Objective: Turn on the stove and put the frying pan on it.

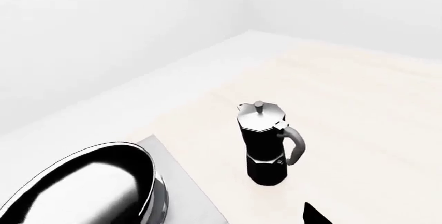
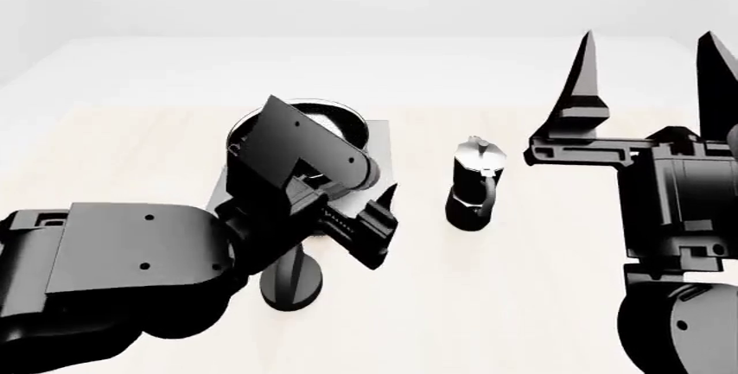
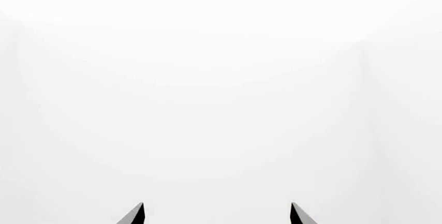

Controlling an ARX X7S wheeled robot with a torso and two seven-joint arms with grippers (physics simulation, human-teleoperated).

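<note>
The frying pan point(image 2: 311, 122), dark and shiny, rests on the flat grey stove point(image 2: 383, 149); my left arm hides its near side. The left wrist view shows the pan point(image 1: 90, 188) close by on the stove plate point(image 1: 190, 193). My left gripper point(image 2: 386, 225) hovers over the stove's near right corner, beside the pan, open and holding nothing. Both of its fingertips point(image 1: 314, 216) show in the wrist view. My right gripper point(image 2: 648, 63) is raised at the right with its fingers pointing up, open and empty. In the right wrist view its gripper point(image 3: 215, 213) faces blank white.
A black-and-silver moka pot point(image 2: 475, 180) stands upright to the right of the stove, also in the left wrist view as the moka pot point(image 1: 266, 144). A small black round-based knob point(image 2: 290, 283) sits in front of the stove, partly behind my left arm. The table is pale wood.
</note>
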